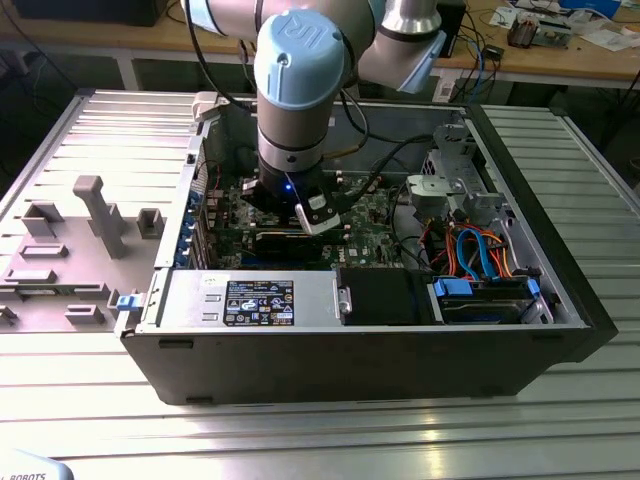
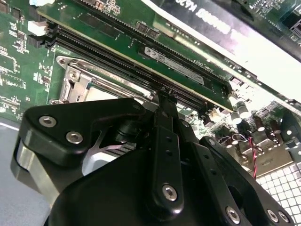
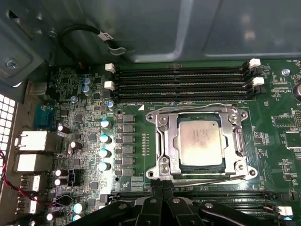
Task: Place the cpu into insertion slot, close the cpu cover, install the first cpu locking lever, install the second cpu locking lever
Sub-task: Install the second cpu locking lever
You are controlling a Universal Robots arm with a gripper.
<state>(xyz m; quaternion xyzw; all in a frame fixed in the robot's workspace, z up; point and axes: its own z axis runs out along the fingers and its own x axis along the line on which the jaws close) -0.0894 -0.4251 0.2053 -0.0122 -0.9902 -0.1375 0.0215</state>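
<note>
First wrist view shows you the cpu (image 3: 200,141) seated in the slot (image 3: 162,141), cover (image 3: 237,141) down. Your tool (image 3: 162,186), pinched narrow and empty, sits at the frame's edge by a lever (image 3: 202,170). A skewed push could let that wire slip off.

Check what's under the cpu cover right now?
The cpu sits under the cpu cover, its silvery top showing through the window. The insertion slot's pin field is hidden beneath the chip. The gripper is at the frame's edge.
</note>
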